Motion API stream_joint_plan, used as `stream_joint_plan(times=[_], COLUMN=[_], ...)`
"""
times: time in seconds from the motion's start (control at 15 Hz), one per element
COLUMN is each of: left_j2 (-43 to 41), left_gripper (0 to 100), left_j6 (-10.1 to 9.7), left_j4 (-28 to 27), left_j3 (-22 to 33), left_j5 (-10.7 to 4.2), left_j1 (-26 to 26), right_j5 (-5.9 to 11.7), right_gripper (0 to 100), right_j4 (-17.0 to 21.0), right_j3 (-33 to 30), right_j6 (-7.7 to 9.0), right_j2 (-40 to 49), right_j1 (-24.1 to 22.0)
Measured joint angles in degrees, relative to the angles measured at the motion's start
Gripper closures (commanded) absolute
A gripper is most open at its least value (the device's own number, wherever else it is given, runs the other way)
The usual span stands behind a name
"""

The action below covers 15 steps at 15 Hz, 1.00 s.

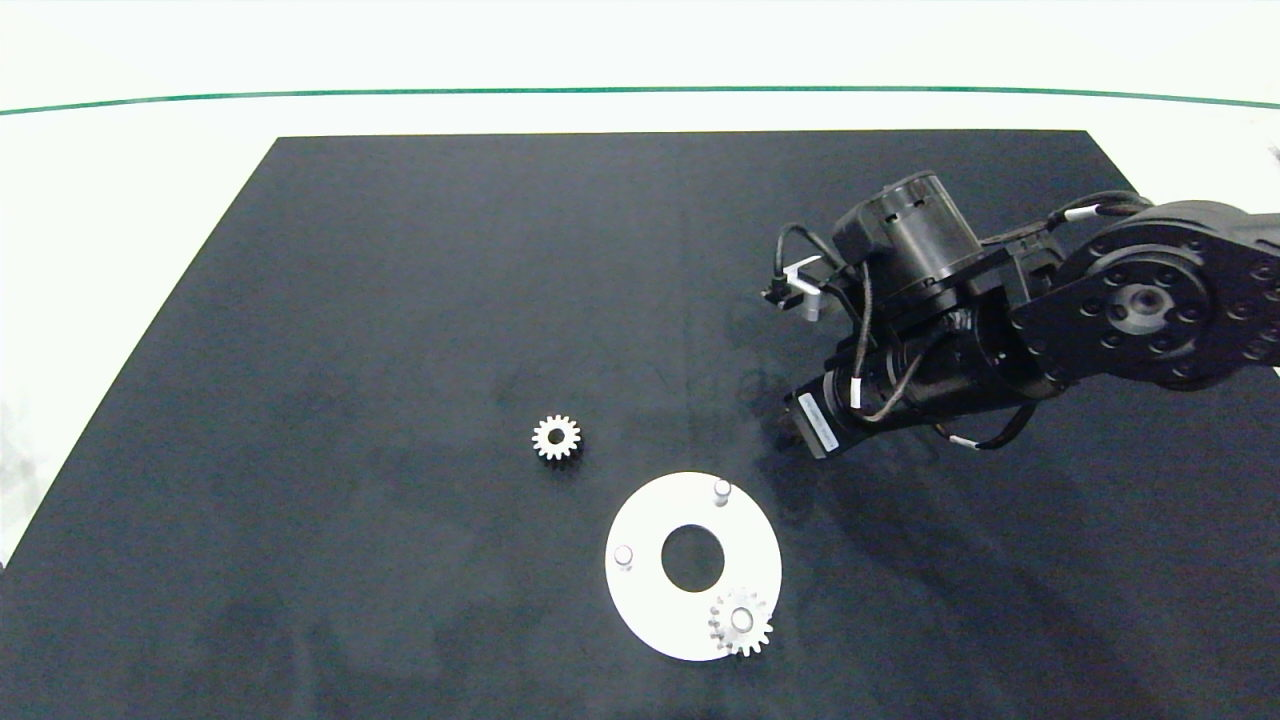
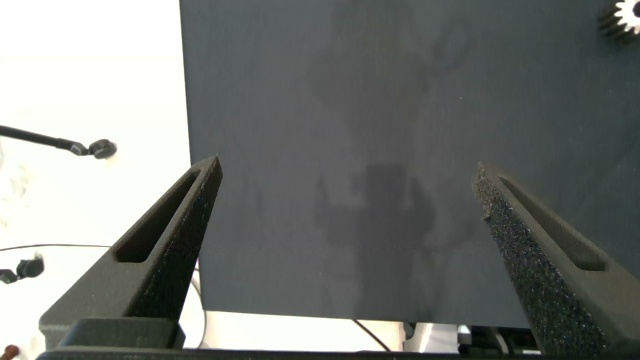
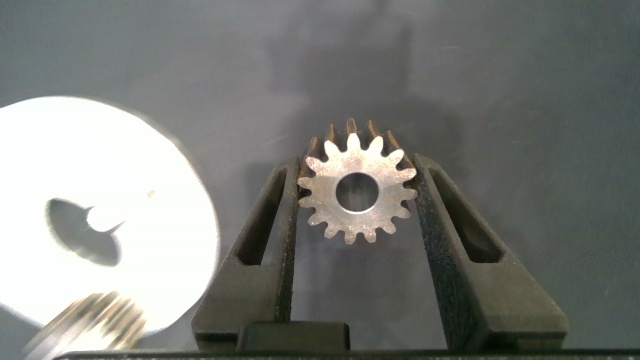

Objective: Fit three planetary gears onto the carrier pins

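Silvery teeth of one planetary gear (image 3: 356,194) sit pinched between the right gripper (image 3: 357,200) fingers, held flat above the dark mat (image 1: 400,300). Just beside those fingers lies the white disc (image 3: 150,180), one gear (image 1: 741,621) already seated on a pin. Farther off, a loose gear (image 1: 556,437) lies beyond the left gripper (image 2: 345,190), whose fingers gape wide over bare mat.

My head camera looks down on the whole bench (image 1: 400,300); both wrist cameras look closely over it, sharing its dark mat (image 2: 350,120).

The left gripper (image 2: 345,215) hangs over the dark mat (image 2: 400,120), fingers (image 2: 170,240) spread wide. A planetary gear (image 2: 622,17) peeks in at one o'clock.
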<state>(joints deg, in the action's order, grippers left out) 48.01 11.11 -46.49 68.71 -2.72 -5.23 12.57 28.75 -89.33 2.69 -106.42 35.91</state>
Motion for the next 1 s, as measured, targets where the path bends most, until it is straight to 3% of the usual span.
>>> stream_joint_plan(times=[0.13, 0.4, 1.0], left_j2=[0.0, -0.1, 0.0], left_gripper=[0, 0, 0], left_j6=[0.0, -0.02, -0.02], left_j4=[0.0, 0.0, 0.0], left_j3=[-0.1, -0.1, -0.3], left_j5=[0.0, 0.0, -0.04], left_j1=[0.0, 0.0, 0.0], right_j5=[0.1, 1.46, 1.67], right_gripper=[84, 84, 84], right_j4=[0.0, 0.1, -0.2], right_j3=[0.5, 0.7, 0.4], right_j6=[1.05, 1.05, 0.8], right_j2=[2.2, 2.9, -1.3], right_j1=[3.9, 9.4, 11.9])
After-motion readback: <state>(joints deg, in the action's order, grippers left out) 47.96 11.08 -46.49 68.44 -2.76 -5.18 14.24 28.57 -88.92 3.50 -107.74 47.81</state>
